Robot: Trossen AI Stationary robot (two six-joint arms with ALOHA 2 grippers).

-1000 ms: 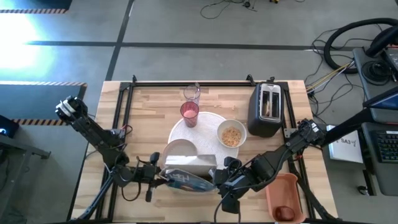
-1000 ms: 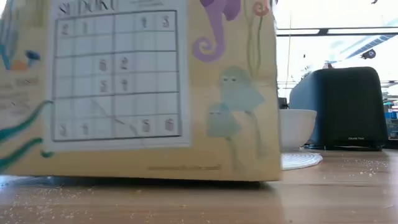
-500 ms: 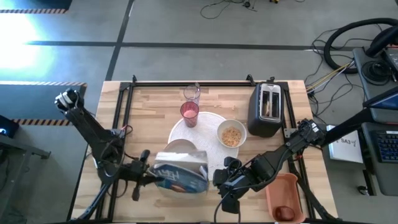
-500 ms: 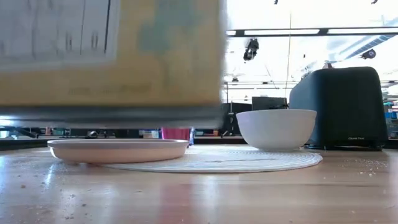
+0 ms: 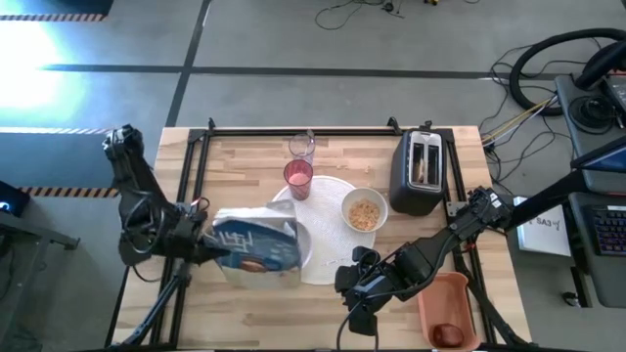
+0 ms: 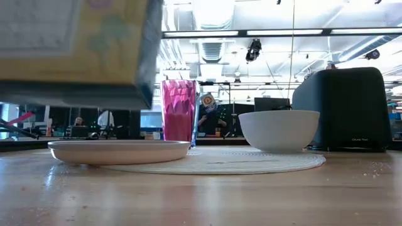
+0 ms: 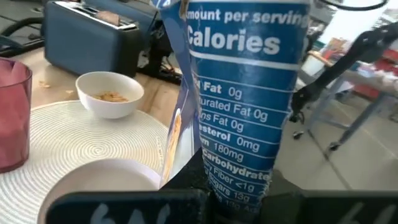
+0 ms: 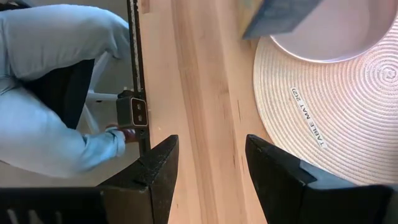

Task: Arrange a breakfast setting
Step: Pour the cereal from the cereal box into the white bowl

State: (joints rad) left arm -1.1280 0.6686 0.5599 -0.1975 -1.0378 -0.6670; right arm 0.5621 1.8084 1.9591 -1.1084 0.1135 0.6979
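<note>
While the box is aloft, lines by view:

High view: left gripper [image 5: 203, 244] clenched on the cereal box [image 5: 256, 246], which hangs over the smaller pale plate [image 5: 302, 244]; small white bowl [image 5: 364, 212] lies beyond the box's far end.

Low view: box [image 6: 75, 50] clears the plate [image 6: 118, 150]; keep it level so nothing spills.

Left wrist view: pink tumbler [image 7: 12, 115] near; carry the box away from it.

Right wrist view: right gripper [image 8: 208, 168] released, empty, idle beside the round mat [image 8: 329, 118].

Large white round woven mat-like plate [image 5: 328, 210] flat at centre of surface; smaller pale plate [image 6: 119, 151] on its edge; small white bowl [image 5: 364, 211] holding cereal; pink tumbler [image 5: 298, 179] and clear glass [image 5: 301, 147] upright behind.
</note>
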